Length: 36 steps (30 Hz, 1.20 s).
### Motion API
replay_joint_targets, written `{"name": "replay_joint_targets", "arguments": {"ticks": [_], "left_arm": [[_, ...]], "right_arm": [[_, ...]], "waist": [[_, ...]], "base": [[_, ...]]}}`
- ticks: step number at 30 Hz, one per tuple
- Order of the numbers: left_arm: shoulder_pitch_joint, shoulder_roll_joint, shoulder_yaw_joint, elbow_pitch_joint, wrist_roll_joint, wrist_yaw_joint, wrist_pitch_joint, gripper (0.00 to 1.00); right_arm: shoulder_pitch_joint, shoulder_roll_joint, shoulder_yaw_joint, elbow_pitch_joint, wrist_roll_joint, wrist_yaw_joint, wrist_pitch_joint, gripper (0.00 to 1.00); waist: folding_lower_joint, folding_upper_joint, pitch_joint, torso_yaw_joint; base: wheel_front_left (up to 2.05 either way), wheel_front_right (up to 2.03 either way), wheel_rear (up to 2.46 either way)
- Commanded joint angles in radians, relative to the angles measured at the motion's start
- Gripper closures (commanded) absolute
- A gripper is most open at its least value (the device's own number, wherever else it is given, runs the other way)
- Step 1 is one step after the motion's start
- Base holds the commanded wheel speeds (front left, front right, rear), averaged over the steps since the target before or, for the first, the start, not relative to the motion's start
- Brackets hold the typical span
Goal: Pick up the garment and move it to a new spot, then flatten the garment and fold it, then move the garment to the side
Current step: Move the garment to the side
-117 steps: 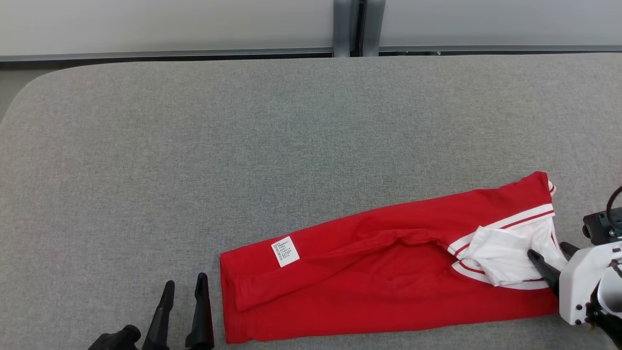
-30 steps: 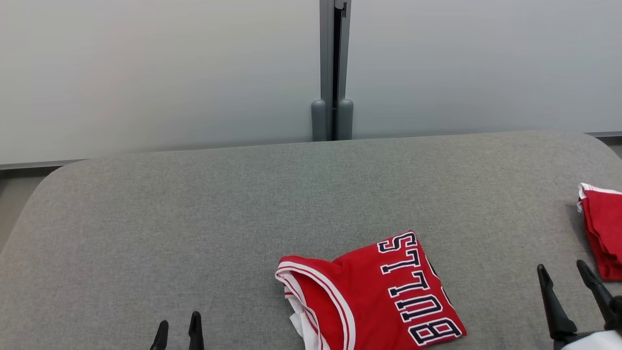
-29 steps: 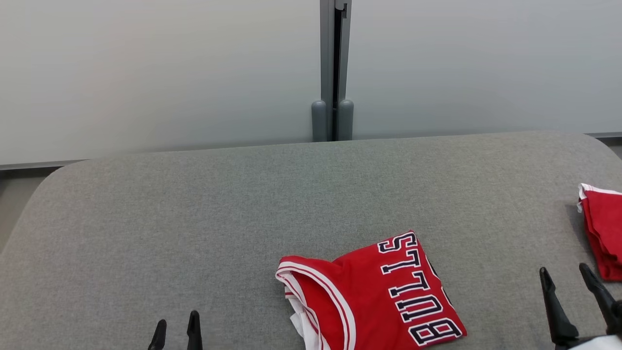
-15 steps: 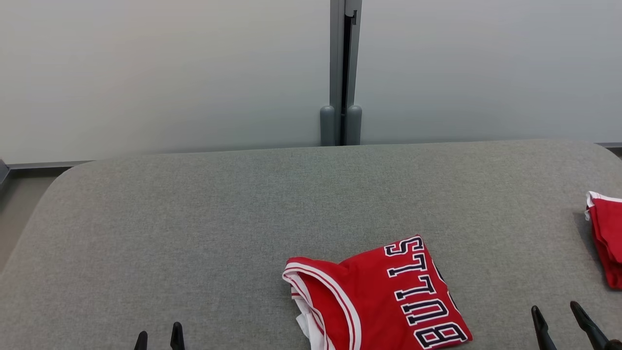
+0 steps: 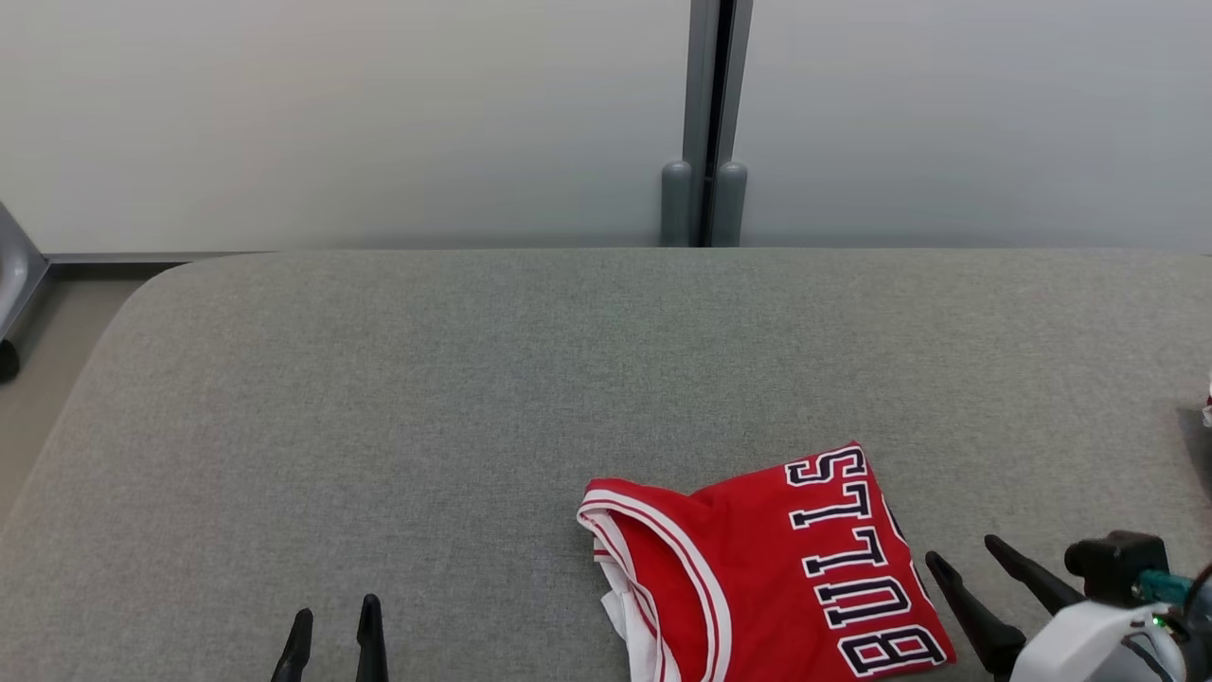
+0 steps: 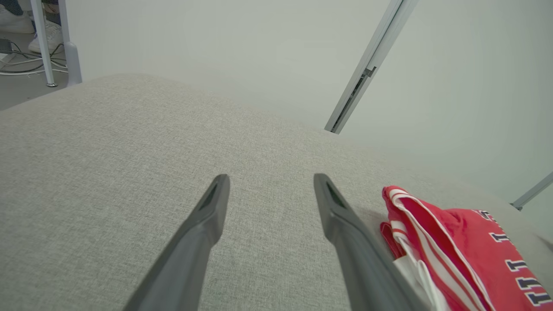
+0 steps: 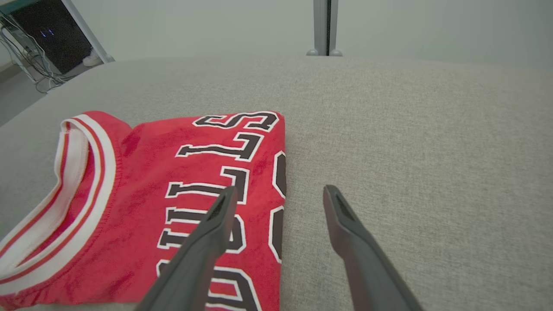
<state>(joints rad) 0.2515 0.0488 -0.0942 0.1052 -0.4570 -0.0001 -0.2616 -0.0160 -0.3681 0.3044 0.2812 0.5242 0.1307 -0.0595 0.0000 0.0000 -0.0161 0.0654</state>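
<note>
a lab or test room is suggested rather than a home — plain pale partition panels [image 5: 331, 114] are joined by a grey metal post [image 5: 705, 114] behind a wide desk [image 5: 379, 379] covered in grey fabric. loose cables [image 6: 13, 65] are seen on a bare floor [image 6: 19, 93] beside a thin white metal leg [image 6: 42, 43], and a dark unit [image 7: 43, 36] with small blue lights is glimpsed past the desk's corner.

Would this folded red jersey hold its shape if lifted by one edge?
Probably not: the red jersey is soft cloth in loose layers, white inner fabric spilling at one end, so it would likely flop open. It looks light. Pushed, it may bunch, since the grey table covering looks textured.
</note>
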Motion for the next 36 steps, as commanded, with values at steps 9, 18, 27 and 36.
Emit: {"name": "replay_joint_targets", "arguments": {"ticks": [9, 18, 27, 36], "left_arm": [[-0.072, 0.004, -0.031, 0.017, 0.002, -0.003, -0.004, 0.0], [-0.099, 0.004, -0.048, 0.015, -0.009, 0.004, -0.004, 0.0], [-0.11, 0.003, -0.034, -0.007, -0.018, 0.01, -0.004, 0.0], [-0.214, 0.004, -0.053, 0.01, 0.025, -0.015, -0.004, 0.0]], "right_arm": [[-0.185, -0.058, 0.17, 0.17, 0.17, 0.0, 0.177, 0.0], [-0.263, -0.093, 0.291, 0.224, 0.338, 0.0, 0.207, 0.51], [-0.381, -0.172, 0.288, 0.199, 0.529, 0.0, 0.172, 1.0], [-0.56, -0.361, 0.221, 0.125, 0.554, 0.0, 0.176, 1.0]], "waist": [[0.0, 0.0, 0.072, 0.068], [0.0, 0.0, 0.104, 0.091], [0.0, 0.0, 0.147, -0.077], [0.0, 0.0, 0.248, -0.281]], "base": [[0.0, 0.0, 0.0], [0.0, 0.0, 0.0], [0.0, 0.0, 0.0], [0.0, 0.0, 0.0]]}}
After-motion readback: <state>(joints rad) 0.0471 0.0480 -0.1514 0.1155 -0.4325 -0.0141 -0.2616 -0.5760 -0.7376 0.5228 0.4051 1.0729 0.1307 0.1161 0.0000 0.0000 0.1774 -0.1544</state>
